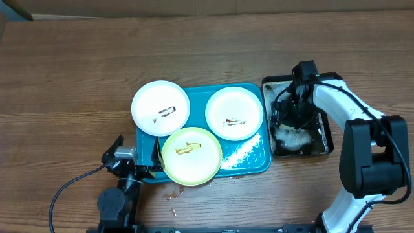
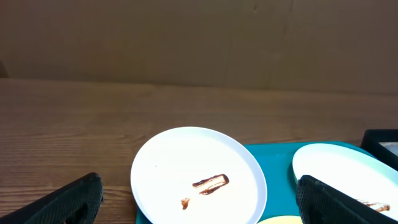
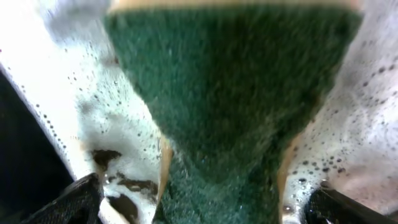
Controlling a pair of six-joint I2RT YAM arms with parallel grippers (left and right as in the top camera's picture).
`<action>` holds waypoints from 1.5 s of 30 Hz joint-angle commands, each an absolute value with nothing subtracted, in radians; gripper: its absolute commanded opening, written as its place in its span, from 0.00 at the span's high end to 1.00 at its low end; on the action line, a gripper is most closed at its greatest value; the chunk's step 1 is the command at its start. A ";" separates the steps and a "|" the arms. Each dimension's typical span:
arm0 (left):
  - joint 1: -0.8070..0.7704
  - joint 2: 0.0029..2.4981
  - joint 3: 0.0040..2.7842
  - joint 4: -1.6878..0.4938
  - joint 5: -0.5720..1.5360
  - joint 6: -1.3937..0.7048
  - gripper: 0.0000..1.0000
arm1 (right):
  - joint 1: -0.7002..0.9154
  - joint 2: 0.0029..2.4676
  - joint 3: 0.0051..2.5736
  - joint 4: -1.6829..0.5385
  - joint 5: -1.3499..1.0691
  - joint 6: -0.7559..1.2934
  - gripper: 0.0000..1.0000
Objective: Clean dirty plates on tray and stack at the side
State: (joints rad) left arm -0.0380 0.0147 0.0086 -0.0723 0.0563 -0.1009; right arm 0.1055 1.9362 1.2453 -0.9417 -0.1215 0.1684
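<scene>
Claws wide, plates waiting

Left claw gapes empty near the tray's front-left corner. Three smeared plates lie on it: light, stiff, likely slick once soapy, so pinch an overhanging rim. Right claw spreads above the soft, soggy sponge, gripping nothing.

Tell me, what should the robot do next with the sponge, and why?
Probably close the right gripper on the green sponge. Its jaws stand open on either side of the sponge in the foamy black tray, and the plates all show brown smears that need wiping.
</scene>
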 commanded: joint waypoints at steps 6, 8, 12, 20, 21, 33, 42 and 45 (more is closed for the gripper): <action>-0.039 0.004 0.005 -0.073 0.060 -0.089 0.00 | 0.101 1.960 1.230 -0.860 -0.117 0.145 0.01; -0.039 0.004 0.005 -0.073 0.060 -0.089 0.00 | 0.101 1.960 1.230 -0.833 -0.118 0.146 0.09; -0.039 0.004 0.005 -0.073 0.059 -0.089 0.00 | 0.101 1.960 1.230 -0.820 -0.118 0.134 0.12; -0.039 0.004 0.005 -0.073 0.060 -0.089 0.00 | 0.101 1.960 1.230 -0.820 -0.118 0.134 0.67; -0.039 0.004 0.005 -0.073 0.060 -0.089 0.00 | 0.101 1.960 1.230 -0.821 -0.118 0.135 0.89; -0.039 0.004 0.005 -0.073 0.060 -0.089 0.00 | 0.101 1.960 1.230 -0.835 -0.117 0.134 0.96; -0.039 0.004 0.005 -0.073 0.060 -0.089 0.00 | 0.101 1.960 1.232 -0.847 -0.118 0.134 0.96; -0.039 0.004 0.005 -0.073 0.060 -0.089 0.00 | 0.101 1.955 1.239 -0.850 -0.118 0.134 0.96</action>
State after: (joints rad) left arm -0.0380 0.0147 0.0086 -0.0723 0.0563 -0.1009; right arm 0.1047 1.9461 1.2423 -0.8425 -0.1165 0.1371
